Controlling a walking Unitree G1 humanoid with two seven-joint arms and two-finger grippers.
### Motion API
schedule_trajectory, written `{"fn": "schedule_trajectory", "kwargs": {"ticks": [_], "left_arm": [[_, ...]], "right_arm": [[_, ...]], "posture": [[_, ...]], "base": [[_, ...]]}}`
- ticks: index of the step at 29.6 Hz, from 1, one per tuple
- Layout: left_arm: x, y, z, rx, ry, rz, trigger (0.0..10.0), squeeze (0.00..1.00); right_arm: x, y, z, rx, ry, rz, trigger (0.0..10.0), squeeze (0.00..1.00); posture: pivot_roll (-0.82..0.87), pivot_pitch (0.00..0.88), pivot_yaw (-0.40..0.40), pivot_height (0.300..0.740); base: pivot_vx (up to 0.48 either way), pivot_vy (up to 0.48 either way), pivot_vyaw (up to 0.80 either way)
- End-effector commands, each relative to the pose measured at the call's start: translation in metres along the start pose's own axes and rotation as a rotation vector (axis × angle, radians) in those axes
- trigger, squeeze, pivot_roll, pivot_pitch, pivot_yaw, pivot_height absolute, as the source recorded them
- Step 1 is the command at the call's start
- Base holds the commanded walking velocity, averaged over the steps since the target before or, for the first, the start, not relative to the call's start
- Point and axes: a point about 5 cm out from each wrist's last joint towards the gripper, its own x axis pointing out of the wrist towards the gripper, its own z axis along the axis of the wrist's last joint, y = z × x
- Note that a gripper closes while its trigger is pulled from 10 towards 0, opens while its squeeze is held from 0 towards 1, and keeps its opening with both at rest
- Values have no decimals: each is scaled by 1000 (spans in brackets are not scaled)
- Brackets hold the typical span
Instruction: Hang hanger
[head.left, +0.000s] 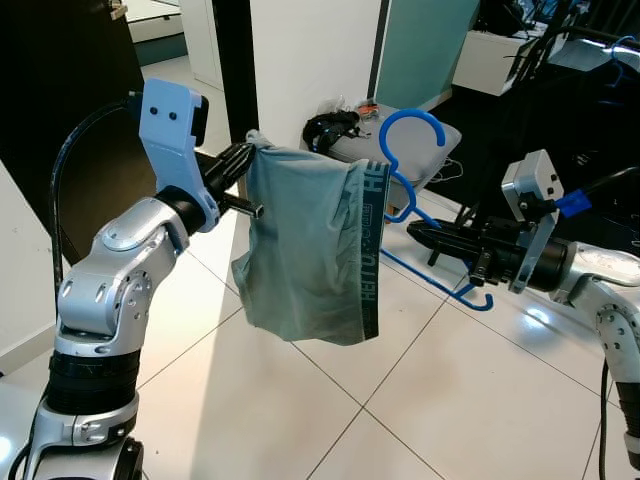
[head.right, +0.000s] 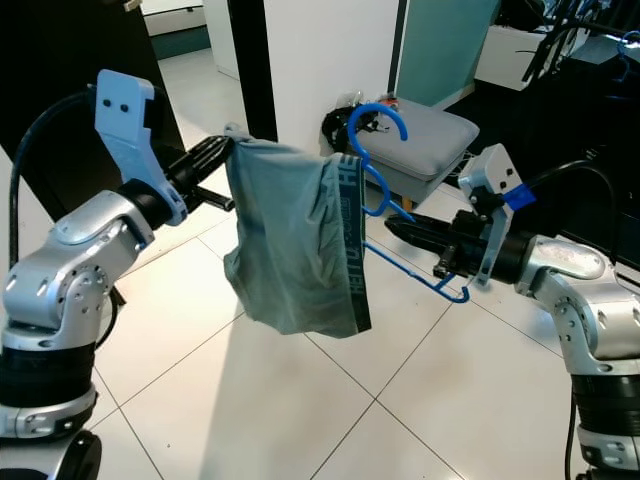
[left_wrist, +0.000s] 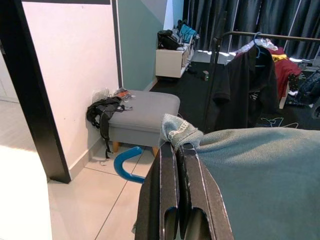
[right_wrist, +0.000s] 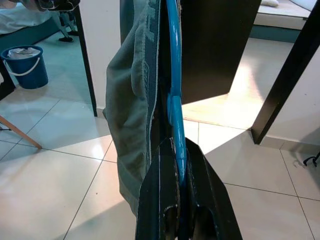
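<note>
A blue plastic hanger (head.left: 410, 150) carries grey-green shorts (head.left: 305, 250) with a dark lettered waistband, held in mid-air between both arms. My right gripper (head.left: 425, 233) is shut on the hanger's sloping shoulder; in the right wrist view the blue hanger (right_wrist: 175, 100) runs between the fingers (right_wrist: 202, 200). My left gripper (head.left: 243, 158) is shut on the far corner of the shorts, stretching the cloth; the left wrist view shows the bunched cloth corner (left_wrist: 180, 132) pinched at the fingertips (left_wrist: 170, 155). A clothes rail (left_wrist: 270, 36) with hung garments stands across the room.
A grey padded stool (head.left: 400, 145) with a black bag (head.left: 330, 128) beside it stands behind the hanger, next to a white wall with a black frame. White tiled floor (head.left: 300, 400) lies below. A blue bucket (right_wrist: 25, 65) sits in the right wrist view.
</note>
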Motion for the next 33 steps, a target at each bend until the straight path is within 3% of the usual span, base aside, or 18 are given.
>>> {"fn": "schedule_trajectory", "kwargs": {"ticks": [1, 9, 10, 14, 18, 19, 20, 23, 24, 33], "left_arm": [[-2, 9, -6, 15, 25, 34, 0, 0], [-5, 23, -17, 15, 68, 122, 157, 0], [-7, 30, -24, -2, 97, 164, 1569, 0], [-7, 31, -26, -9, 106, 172, 1882, 0], [-9, 37, -36, -88, 126, 218, 1961, 0], [-9, 37, -36, -98, 130, 207, 3882, 0], [-9, 36, -36, -109, 130, 186, 10000, 0], [-10, 35, -37, -116, 130, 170, 10000, 0], [-11, 36, -37, -122, 132, 173, 10000, 1000], [-22, 62, -30, -22, 177, 141, 10000, 1000]], "right_arm": [[-1, 2, 2, -7, -2, 16, 10000, 0], [-3, 4, 7, -14, -21, 33, 10000, 0], [-4, 5, 8, -14, -27, 39, 10000, 0], [-4, 5, 8, -13, -29, 43, 10000, 0], [-3, 8, 9, -16, -33, 68, 10000, 0], [-3, 8, 9, -16, -33, 70, 10000, 0], [-3, 8, 9, -17, -33, 71, 10000, 0], [-3, 9, 9, -17, -34, 73, 10000, 0], [-3, 8, 9, -18, -35, 73, 10000, 0], [-3, 10, 9, -16, -38, 88, 10000, 0]], "posture": [[0, 96, -15, 740], [-3, 95, -16, 740], [-3, 94, -15, 740], [-3, 94, -15, 740], [-4, 89, -16, 740], [-4, 89, -16, 740], [-3, 88, -16, 740], [-4, 87, -16, 740], [-4, 87, -15, 740], [-2, 82, -17, 740]], "base": [[0, 0, 0], [0, 0, 0], [0, 0, 0], [0, 0, 0], [0, 0, 0], [0, 0, 0], [0, 0, 0], [0, 0, 0], [0, 0, 0], [0, 0, 0]]}}
